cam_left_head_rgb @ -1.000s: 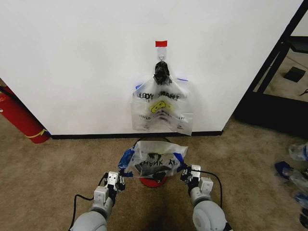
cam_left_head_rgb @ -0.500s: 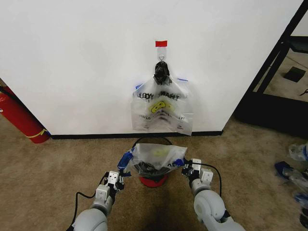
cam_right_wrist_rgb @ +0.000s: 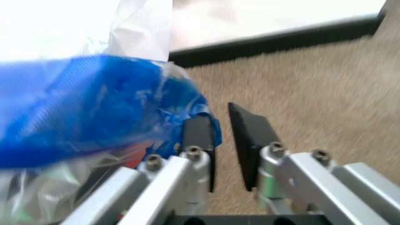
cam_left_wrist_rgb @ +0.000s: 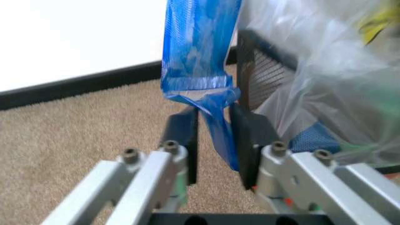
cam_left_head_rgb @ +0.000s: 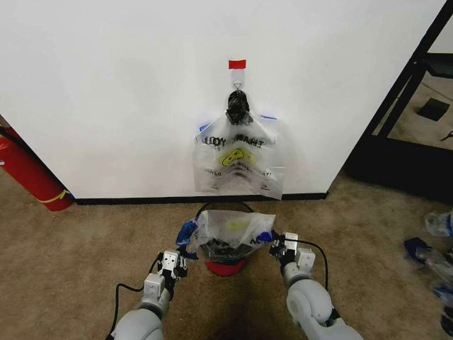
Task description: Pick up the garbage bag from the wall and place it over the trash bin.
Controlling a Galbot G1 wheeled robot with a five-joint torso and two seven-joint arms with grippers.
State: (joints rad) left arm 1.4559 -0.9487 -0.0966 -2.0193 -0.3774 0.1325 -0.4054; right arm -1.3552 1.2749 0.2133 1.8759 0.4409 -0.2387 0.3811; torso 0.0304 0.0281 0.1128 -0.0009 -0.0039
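Over the trash bin [cam_left_head_rgb: 225,263], just in front of the wall [cam_left_head_rgb: 127,99], the garbage bag [cam_left_head_rgb: 230,234] lies draped across the bin's mouth, its blue handles stretched out to either side. Beside the bin on the left, the left claw [cam_left_head_rgb: 178,259] has a blue handle strip running between its narrowly parted fingers [cam_left_wrist_rgb: 182,136]; whether they pinch it I cannot tell. On the bin's other side, the right claw [cam_left_head_rgb: 281,247] stands parted, the other blue handle against one finger [cam_right_wrist_rgb: 198,136]. Beyond the bin, a bunch of matching bags [cam_left_head_rgb: 237,163] hangs on the wall under a red tape strip [cam_left_head_rgb: 237,64]. Far left of the bin stands a fire extinguisher [cam_left_head_rgb: 28,173].
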